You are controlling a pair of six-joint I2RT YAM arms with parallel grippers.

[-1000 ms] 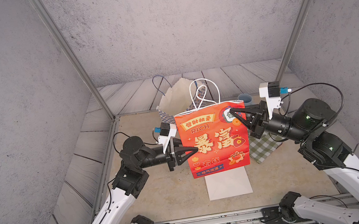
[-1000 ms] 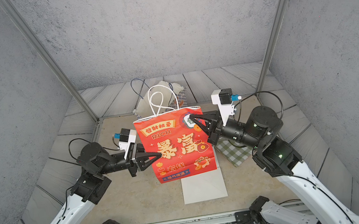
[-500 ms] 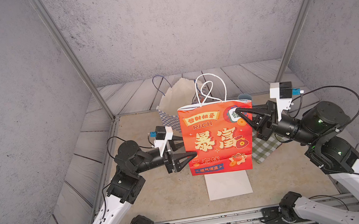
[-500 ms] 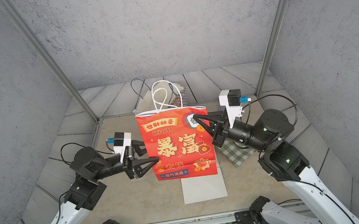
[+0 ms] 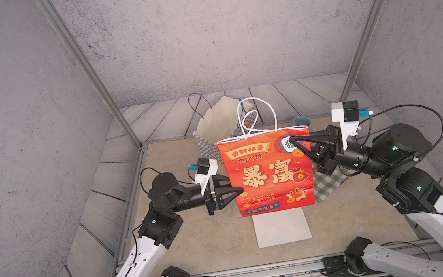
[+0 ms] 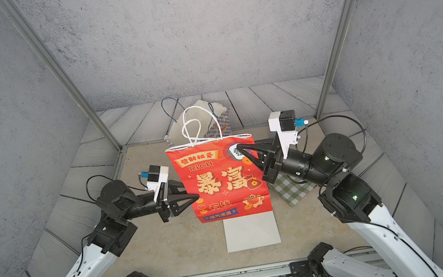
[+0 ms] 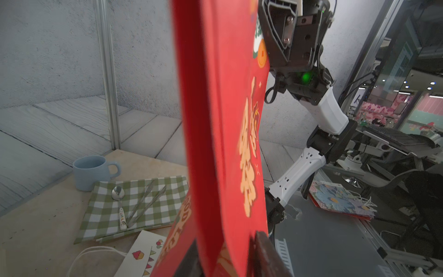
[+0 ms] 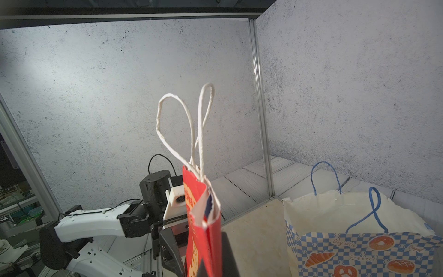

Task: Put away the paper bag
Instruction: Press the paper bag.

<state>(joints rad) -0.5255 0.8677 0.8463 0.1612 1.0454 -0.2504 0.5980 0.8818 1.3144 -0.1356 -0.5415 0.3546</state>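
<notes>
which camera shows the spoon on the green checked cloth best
The left wrist view: the spoon lies whole and unblocked on the green checked cloth. In both top views only a corner of that cloth shows beside the red bag; the spoon is hidden. The right wrist view shows no spoon.

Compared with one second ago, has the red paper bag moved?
Yes: the red paper bag shifted slightly toward the robot's right, now reaching past the white paper's edge.
</notes>
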